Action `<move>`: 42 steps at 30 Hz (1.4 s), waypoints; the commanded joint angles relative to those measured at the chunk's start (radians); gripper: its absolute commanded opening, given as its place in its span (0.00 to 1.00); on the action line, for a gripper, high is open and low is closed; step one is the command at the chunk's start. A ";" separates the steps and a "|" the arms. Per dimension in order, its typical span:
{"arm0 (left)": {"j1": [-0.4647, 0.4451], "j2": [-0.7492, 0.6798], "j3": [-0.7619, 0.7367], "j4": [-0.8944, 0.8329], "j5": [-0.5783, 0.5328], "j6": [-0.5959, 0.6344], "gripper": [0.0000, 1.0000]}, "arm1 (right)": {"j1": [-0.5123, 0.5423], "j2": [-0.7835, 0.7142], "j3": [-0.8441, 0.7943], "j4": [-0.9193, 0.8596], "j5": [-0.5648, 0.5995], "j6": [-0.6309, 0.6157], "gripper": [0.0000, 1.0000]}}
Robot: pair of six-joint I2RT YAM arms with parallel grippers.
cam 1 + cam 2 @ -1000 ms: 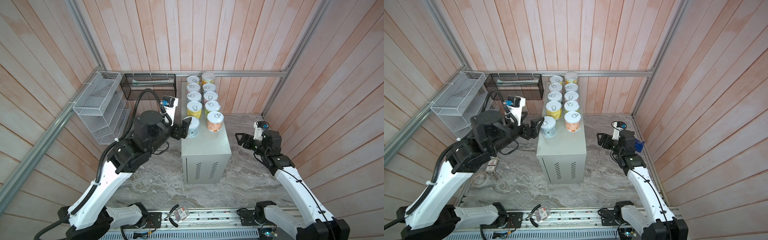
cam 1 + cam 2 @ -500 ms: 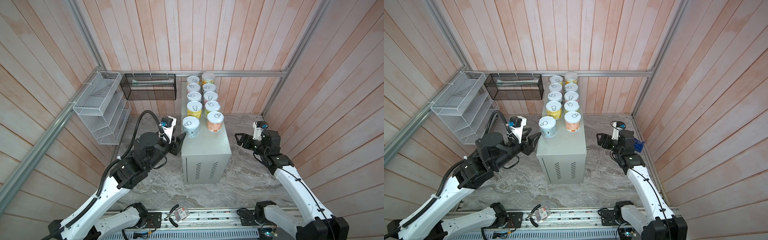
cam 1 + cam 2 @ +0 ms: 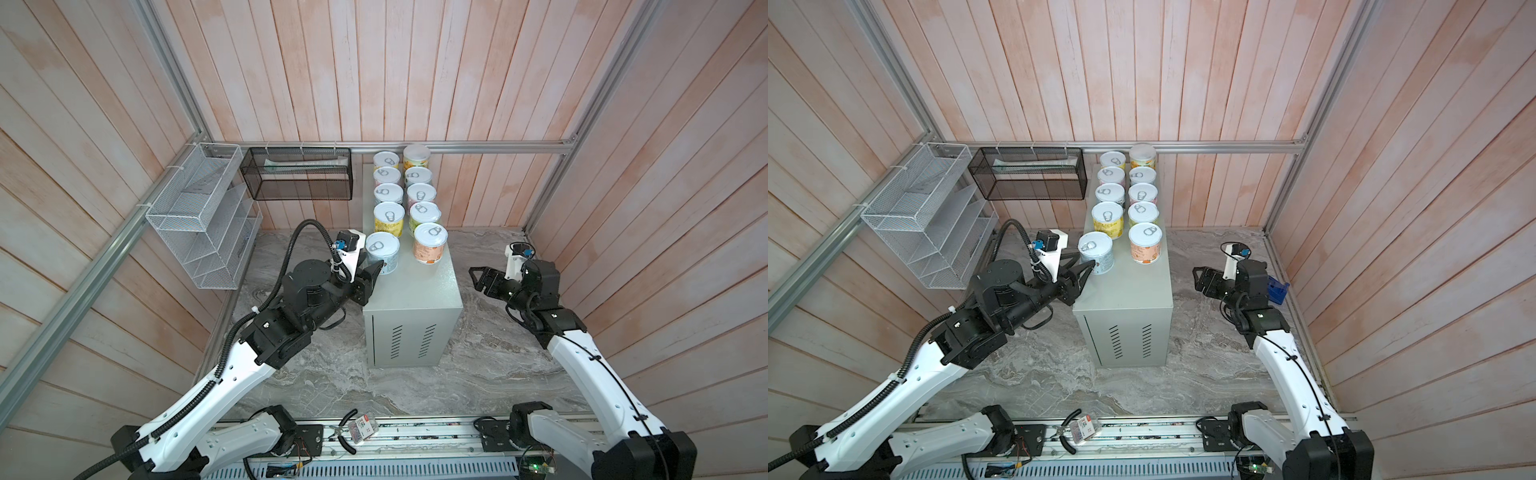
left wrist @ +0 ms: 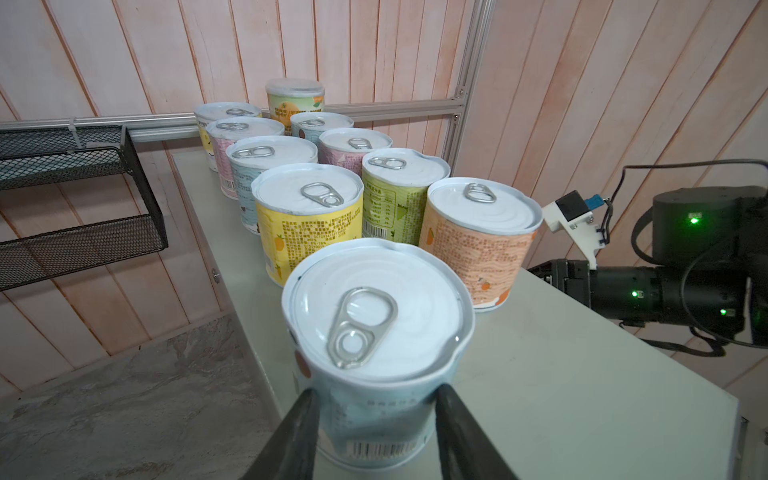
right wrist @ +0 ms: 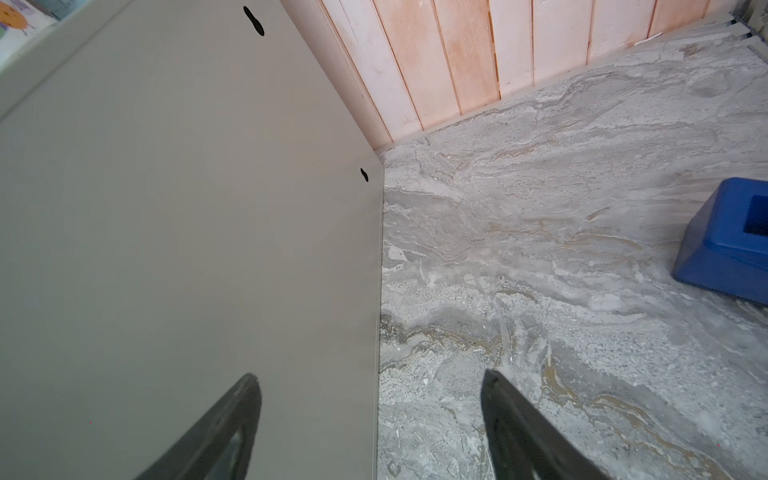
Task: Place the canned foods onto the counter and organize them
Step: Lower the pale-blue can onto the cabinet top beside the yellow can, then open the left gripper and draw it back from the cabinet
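Left gripper (image 4: 376,395): part-shut, fingertips pushing against the near side of the pale-blue can (image 4: 376,328).
Pale-blue can: upright at the left edge of the counter (image 3: 419,286).
Other cans (image 3: 420,195): nine, in two rows behind it; the yellow can (image 4: 307,224) crowds it, the orange can (image 4: 478,237) stands beside.
Right gripper (image 5: 370,382): jaws apart, empty, by the counter's right wall.
Nearby: black mesh basket (image 3: 297,174), blue plastic block (image 5: 723,245).

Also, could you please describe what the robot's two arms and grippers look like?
Both have white links and black joint housings. The left arm carries a ribbed black cable hose; the right arm a thin black cable. The left gripper and right gripper have tapered black fingers below white camera brackets.
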 commanded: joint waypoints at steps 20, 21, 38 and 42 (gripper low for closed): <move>0.061 0.075 0.011 0.100 0.135 0.001 0.47 | -0.004 0.019 -0.010 0.015 -0.007 -0.004 0.82; 0.062 0.079 0.013 0.100 0.141 0.001 0.47 | -0.003 0.021 -0.009 0.015 -0.006 -0.004 0.82; 0.098 0.084 0.015 0.082 0.111 0.001 0.47 | -0.004 0.044 -0.001 0.020 -0.006 -0.002 0.82; 0.104 0.083 0.015 0.073 0.110 -0.031 0.46 | -0.004 0.050 -0.001 0.024 -0.007 -0.001 0.82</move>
